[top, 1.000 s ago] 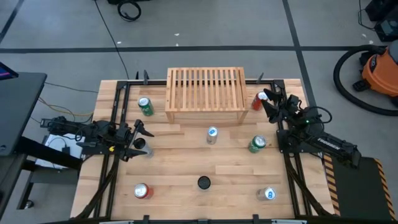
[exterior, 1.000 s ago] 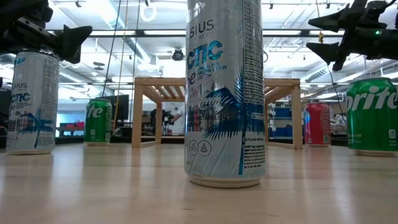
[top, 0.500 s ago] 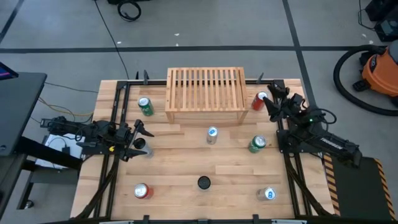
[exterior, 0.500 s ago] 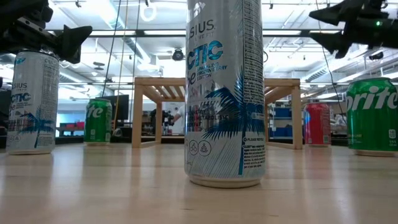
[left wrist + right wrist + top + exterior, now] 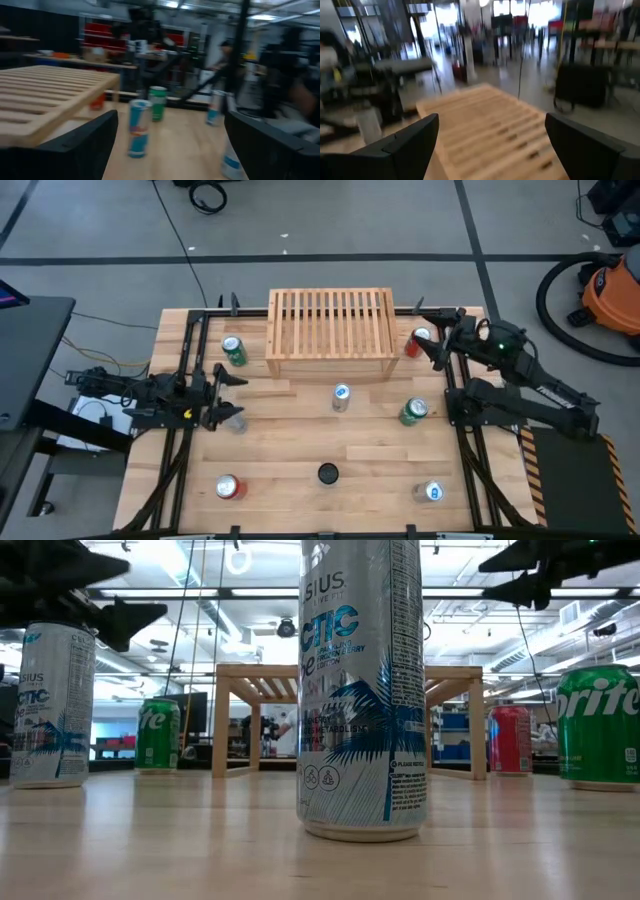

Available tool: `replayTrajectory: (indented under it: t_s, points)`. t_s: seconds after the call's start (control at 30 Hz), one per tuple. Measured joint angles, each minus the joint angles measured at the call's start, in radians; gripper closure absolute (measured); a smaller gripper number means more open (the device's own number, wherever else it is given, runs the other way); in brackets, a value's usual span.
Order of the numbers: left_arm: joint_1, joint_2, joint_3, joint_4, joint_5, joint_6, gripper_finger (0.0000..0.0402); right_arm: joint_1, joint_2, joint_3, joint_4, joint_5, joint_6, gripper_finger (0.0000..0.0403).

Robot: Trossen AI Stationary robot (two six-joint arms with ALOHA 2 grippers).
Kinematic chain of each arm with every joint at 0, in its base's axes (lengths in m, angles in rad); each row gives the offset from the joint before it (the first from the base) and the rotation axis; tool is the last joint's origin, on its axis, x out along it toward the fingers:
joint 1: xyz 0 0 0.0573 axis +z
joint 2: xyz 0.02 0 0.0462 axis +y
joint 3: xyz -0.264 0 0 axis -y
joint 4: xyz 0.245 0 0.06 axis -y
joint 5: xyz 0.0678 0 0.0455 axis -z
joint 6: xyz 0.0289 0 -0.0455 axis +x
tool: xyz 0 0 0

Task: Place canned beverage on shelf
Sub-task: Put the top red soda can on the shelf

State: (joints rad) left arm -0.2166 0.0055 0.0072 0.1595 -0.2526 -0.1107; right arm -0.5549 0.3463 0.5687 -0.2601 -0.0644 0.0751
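The shelf [image 5: 330,330], a light-wood rack with a slatted top, stands at the table's far middle; it also shows in the low view [image 5: 350,675] and in both wrist views [image 5: 45,100] [image 5: 490,130]. Several cans stand upright on the table: a green one [image 5: 233,351], a red one [image 5: 413,343], a blue-topped one [image 5: 341,396], a green one [image 5: 413,412] and a silver one [image 5: 234,420]. My left gripper [image 5: 224,398] hovers open beside the silver can, at the table's left. My right gripper [image 5: 432,340] hangs open above the red can, pointing toward the shelf.
Near the front edge stand a red can [image 5: 227,487], a black-topped can [image 5: 327,473] and a blue-topped can [image 5: 432,492]. A tall silver-blue can [image 5: 362,690] fills the middle of the low view. An orange vacuum [image 5: 610,295] sits on the floor beyond the table's right.
My right gripper has risen well above the red can and tipped up until it points level at the shelf; it stays open. My left gripper has shifted a little sideways and swung slightly at the wrist. No can has moved.
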Motion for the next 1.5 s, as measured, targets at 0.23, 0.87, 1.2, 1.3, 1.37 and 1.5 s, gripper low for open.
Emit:
replayTrajectory:
  t_s: [0.23,0.87,1.2,1.3,1.37,1.5]
  points:
    - [0.05,0.0,0.057,-0.04,-0.044,0.096,0.0033,-0.015,0.16,0.16,-0.249,0.256,-0.019,0.0027]
    - [0.182,0.001,0.116,-0.013,-0.175,0.107,0.0033,-0.127,0.378,0.198,-0.475,0.49,0.446,0.0027]
    - [0.215,0.001,0.117,-0.01,-0.187,0.043,0.0033,-0.129,0.481,0.182,-0.533,0.536,0.549,0.0028]
    - [0.215,0.001,0.117,-0.009,-0.187,0.044,0.0033,-0.129,0.51,0.18,-0.532,0.593,0.605,0.0028]
    - [0.215,0.001,0.117,-0.009,-0.187,0.044,0.0033,-0.129,0.533,0.179,-0.532,0.596,0.622,0.0028]
    - [0.215,0.001,0.117,-0.011,-0.186,0.07,0.0033,-0.128,0.58,0.179,-0.526,0.595,0.655,0.0028]
